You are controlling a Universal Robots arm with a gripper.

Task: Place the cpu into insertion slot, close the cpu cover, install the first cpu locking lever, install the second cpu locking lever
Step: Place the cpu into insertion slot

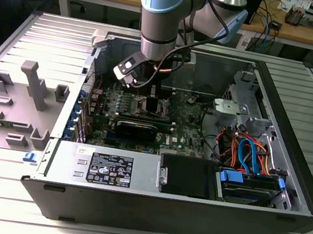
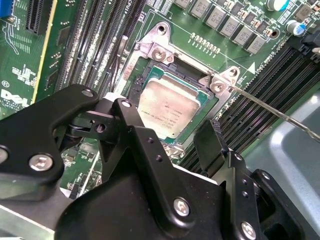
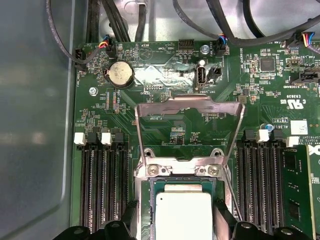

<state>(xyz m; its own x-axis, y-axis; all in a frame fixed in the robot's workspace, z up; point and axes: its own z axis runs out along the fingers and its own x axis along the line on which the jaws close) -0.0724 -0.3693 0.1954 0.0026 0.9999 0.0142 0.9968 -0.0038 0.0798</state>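
Note:
The cpu (image 2: 167, 110) lies flat in the insertion slot (image 2: 160, 52) on the green motherboard, its silver top also seen in the first wrist view (image 3: 183, 215). The cpu cover (image 3: 187, 102) stands folded back, off the socket, with the board visible through its window. A thin locking lever (image 2: 270, 107) sticks out free from one socket corner. My gripper (image 2: 175, 135) hovers just above the socket, open, one black finger on each side of the chip. In the exterior view the gripper (image 1: 148, 95) is down inside the computer case.
Long black memory slots (image 3: 100, 185) flank the socket, one holding a green memory card (image 3: 295, 190). Black cables (image 3: 115, 20) hang along the case wall. A power supply (image 1: 107, 168) and drive bay with cables (image 1: 245, 154) fill the case's near side. Grey fixtures (image 1: 32, 84) stand at the exterior view's left.

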